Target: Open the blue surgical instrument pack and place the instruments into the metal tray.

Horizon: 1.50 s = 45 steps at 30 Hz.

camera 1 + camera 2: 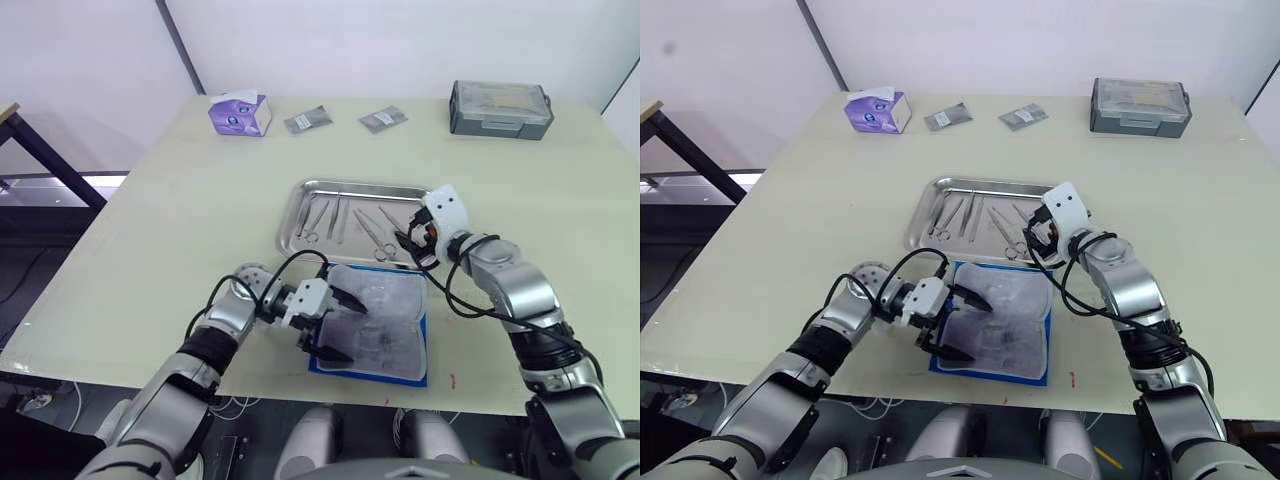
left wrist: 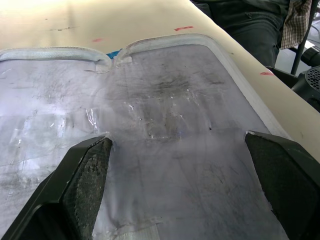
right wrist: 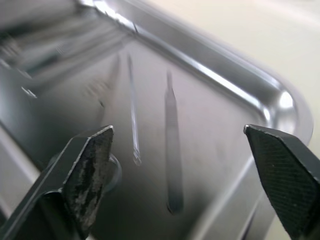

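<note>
Both claws are spread wide and hold nothing. Left claw (image 1: 338, 327) rests on the opened blue surgical instrument pack (image 1: 378, 322), lying pale lining up at the worktop's (image 1: 180, 200) near edge. Right claw (image 1: 412, 245) hangs over the metal tray (image 1: 352, 186), just beyond the pack, where the instruments (image 1: 345, 222) lie

Both arms are showing silver-grey metallic shells with rounded joints, giving way to black segments nearer the body. Loose black cables are looping outside each forearm. White housings are capping the wrists behind the left tool (image 1: 338, 328) and right tool (image 1: 412, 245), whose black fingers (image 2: 87, 175) are showing textured pads.
</note>
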Each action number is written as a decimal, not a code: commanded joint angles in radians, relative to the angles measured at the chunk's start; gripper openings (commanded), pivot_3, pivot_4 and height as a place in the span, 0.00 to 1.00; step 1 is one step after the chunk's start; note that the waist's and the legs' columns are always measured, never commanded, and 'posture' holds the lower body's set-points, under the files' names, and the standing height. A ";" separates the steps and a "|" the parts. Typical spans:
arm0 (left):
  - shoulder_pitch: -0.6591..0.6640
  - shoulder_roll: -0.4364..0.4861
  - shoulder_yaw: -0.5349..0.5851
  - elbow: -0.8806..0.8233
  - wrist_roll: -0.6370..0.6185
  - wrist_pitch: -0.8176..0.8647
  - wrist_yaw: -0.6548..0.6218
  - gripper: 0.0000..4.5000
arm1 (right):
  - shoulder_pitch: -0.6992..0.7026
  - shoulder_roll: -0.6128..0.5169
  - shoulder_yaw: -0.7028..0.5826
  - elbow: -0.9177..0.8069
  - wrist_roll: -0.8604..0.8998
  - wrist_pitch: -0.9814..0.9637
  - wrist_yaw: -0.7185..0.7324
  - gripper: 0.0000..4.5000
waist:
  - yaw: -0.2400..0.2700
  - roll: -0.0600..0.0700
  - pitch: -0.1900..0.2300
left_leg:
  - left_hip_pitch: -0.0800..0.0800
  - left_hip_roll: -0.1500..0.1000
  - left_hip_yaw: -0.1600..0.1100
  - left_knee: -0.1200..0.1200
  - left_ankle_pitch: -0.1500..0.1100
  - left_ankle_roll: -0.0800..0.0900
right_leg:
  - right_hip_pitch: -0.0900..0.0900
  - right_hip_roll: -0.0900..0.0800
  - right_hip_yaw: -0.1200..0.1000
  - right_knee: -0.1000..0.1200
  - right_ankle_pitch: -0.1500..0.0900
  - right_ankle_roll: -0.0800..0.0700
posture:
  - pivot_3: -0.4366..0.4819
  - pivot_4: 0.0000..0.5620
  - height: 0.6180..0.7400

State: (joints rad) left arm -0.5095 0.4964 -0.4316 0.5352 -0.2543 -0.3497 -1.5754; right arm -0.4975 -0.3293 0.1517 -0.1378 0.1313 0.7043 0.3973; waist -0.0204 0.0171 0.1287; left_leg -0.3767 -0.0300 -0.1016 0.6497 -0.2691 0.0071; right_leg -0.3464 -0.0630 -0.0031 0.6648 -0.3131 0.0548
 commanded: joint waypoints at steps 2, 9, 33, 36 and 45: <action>0.058 0.009 -0.025 -0.003 0.048 0.051 -0.032 1.00 | 0.040 -0.016 -0.047 -0.096 0.037 -0.070 0.043 1.00 | -0.002 0.000 0.000 | -0.001 0.000 0.000 0.000 0.000 0.000 | -0.001 0.000 0.000 0.000 0.000 0.000 | 0.48 0.27 0.95; 0.076 0.029 0.048 -0.153 -0.044 0.130 -0.037 1.00 | 0.182 -0.042 -0.110 -0.186 0.096 -0.207 0.119 1.00 | -0.012 -0.003 0.006 | -0.004 0.000 0.001 0.000 0.000 0.000 | -0.004 0.000 0.001 0.000 0.000 0.000 | 0.48 0.27 0.95; 0.142 0.133 0.466 -0.558 -0.289 0.516 0.276 1.00 | 0.481 -0.147 -0.300 -0.231 0.283 -0.433 0.318 1.00 | -0.016 -0.016 0.033 | -0.018 0.020 0.040 0.004 0.003 0.004 | -0.016 0.000 0.000 0.009 -0.001 -0.002 | 0.48 0.27 0.95; 0.196 0.171 0.555 -0.561 -0.297 0.528 0.319 1.00 | 0.539 -0.177 -0.348 -0.203 0.299 -0.469 0.362 1.00 | -0.015 -0.017 0.033 | -0.019 0.025 0.048 0.004 0.004 0.006 | -0.016 0.000 0.000 0.009 -0.001 -0.002 | 0.48 0.27 0.95; 0.419 0.254 0.763 -0.593 -0.316 0.561 0.407 1.00 | 0.703 -0.233 -0.486 -0.133 0.372 -0.543 0.483 1.00 | -0.005 -0.020 0.035 | -0.020 0.037 0.075 0.004 0.006 0.010 | -0.016 -0.002 0.000 0.010 -0.001 -0.003 | 0.48 0.27 0.95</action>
State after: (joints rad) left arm -0.1693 0.7357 0.2313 -0.0319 -0.5538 0.2079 -1.2173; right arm 0.1501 -0.5344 -0.2644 -0.2660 0.4589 0.1976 0.8246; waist -0.0253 -0.0027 0.1639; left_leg -0.3964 0.0067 -0.0268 0.6536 -0.2626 0.0177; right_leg -0.3622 -0.0648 -0.0029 0.6747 -0.3140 0.0516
